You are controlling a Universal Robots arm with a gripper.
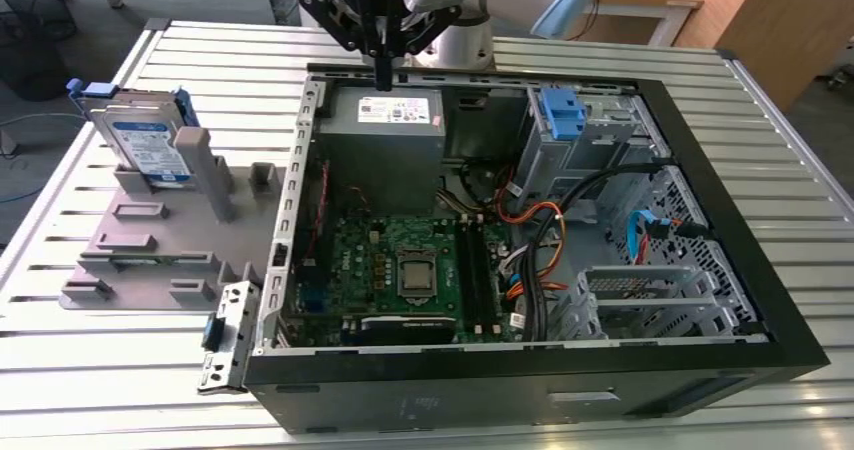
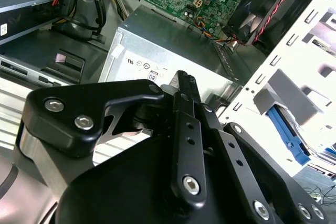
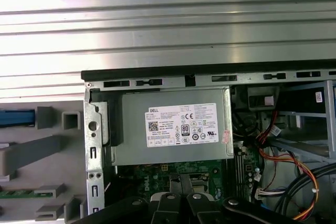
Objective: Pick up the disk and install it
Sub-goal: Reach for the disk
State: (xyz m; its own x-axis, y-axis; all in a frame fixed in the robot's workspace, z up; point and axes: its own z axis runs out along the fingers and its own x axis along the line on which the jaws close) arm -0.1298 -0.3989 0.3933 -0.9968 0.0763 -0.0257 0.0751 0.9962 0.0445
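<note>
Disk point(image 1: 144, 142) stands on its edge in a grey holder point(image 1: 160, 240) on the worktop point(image 1: 107, 390). It is outside the computer case point(image 1: 747, 220), beside the case wall on the exterior view's left, and nothing touches it.

The end effector point(image 1: 384, 80) hangs over the power supply point(image 1: 387, 115) at the far end of the case. It is well apart from the disk, and its fingers look clenched together on nothing.

I judge the step in hand is the reach for the disk. To do it well, the fingers should be released before they come down. The approach should pass above the case wall, not across it. The hold should be on the disk's upper part, square to its flat faces, so the disk lifts straight out of the holder without tilting.
</note>
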